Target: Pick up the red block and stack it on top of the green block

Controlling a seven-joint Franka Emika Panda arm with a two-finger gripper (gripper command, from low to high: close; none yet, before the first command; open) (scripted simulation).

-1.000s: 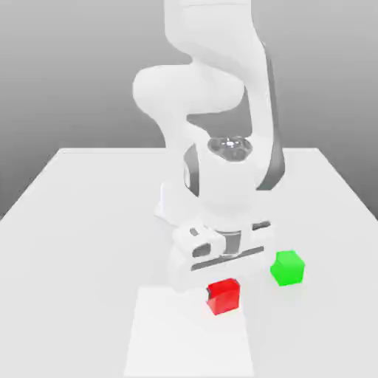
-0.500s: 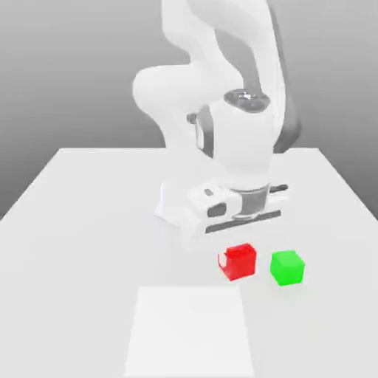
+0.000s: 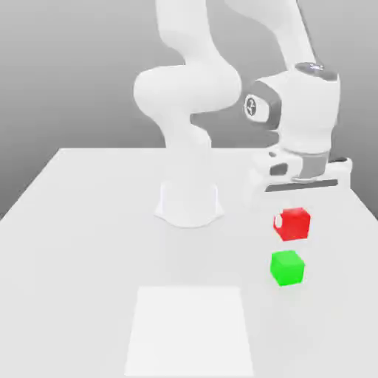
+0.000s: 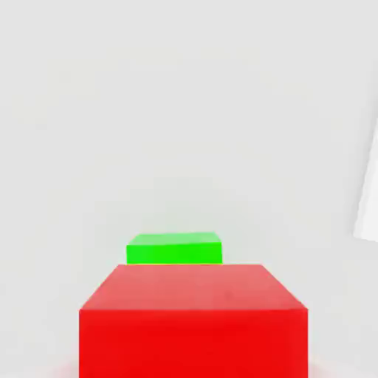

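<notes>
One red block [image 3: 293, 224] gripped, under end effector [image 3: 284, 221]

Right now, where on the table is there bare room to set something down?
Bare table spreads on the exterior view's left of the robot base and around the pale square patch. It is crowded near the green block, where the gripper holds the red block above.

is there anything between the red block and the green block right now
No. In the exterior view the red block, held in the end effector, hangs above the green block with only bare table showing between them.
</notes>
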